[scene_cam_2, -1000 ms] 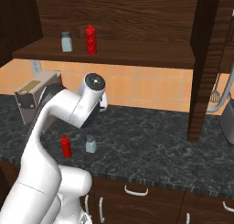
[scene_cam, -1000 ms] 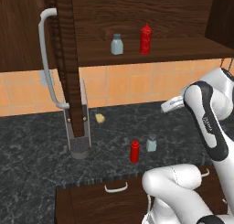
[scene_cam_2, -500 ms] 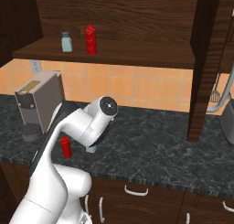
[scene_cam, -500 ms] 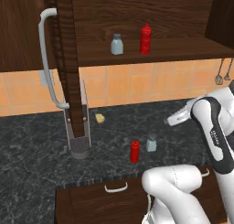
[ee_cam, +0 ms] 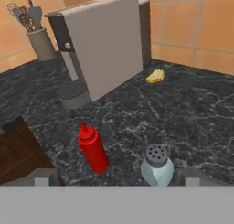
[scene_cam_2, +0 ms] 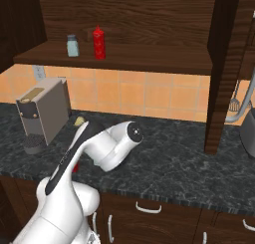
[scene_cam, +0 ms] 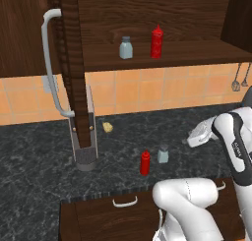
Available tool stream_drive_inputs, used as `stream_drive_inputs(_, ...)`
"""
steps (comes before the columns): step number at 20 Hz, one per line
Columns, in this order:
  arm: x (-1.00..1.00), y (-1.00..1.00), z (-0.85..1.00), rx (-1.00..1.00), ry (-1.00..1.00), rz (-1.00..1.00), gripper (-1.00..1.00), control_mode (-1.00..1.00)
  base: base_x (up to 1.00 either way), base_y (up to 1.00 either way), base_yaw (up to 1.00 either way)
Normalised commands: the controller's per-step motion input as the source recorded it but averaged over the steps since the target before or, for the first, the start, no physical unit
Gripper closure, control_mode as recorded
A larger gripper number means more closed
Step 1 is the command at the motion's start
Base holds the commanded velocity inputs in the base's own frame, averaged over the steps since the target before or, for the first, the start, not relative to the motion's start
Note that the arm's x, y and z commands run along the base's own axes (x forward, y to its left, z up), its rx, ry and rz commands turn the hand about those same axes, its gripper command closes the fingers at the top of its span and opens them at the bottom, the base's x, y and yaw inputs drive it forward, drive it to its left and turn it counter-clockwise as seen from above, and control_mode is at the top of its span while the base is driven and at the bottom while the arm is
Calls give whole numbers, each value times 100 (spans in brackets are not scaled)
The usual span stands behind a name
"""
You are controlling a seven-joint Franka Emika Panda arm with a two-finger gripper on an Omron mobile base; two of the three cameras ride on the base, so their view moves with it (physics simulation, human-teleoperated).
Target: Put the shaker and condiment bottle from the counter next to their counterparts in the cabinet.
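Shaker point(ee_cam: 156, 165) at five o'clock in the hand view, red condiment bottle point(ee_cam: 93, 149) just beside it at seven, both upright on the counter point(ee_cam: 183, 109), gripper point(ee_cam: 116, 178) fingers spread wide, empty.

On the dark bench point(ee_cam: 192, 109) the red condiment bottle point(ee_cam: 93, 150) stood just left of the shaker point(ee_cam: 156, 166), apart; behind them a grey coffee machine point(ee_cam: 103, 45) and a yellow morsel point(ee_cam: 155, 76).

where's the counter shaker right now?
In the left base view the shaker stands upright on the counter near its front edge, just right of the red condiment bottle, apart from it, right of the coffee machine.
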Motion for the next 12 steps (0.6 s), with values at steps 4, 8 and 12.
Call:
stream_drive_inputs(4,0,-1,-61,0,-6,24,-100,-100,0,0,0)
stream_drive_inputs(8,0,0,-52,0,-13,20,-100,-100,0,0,0)
stream_drive_inputs(12,0,-1,-41,0,-8,4,-100,-100,0,0,0)
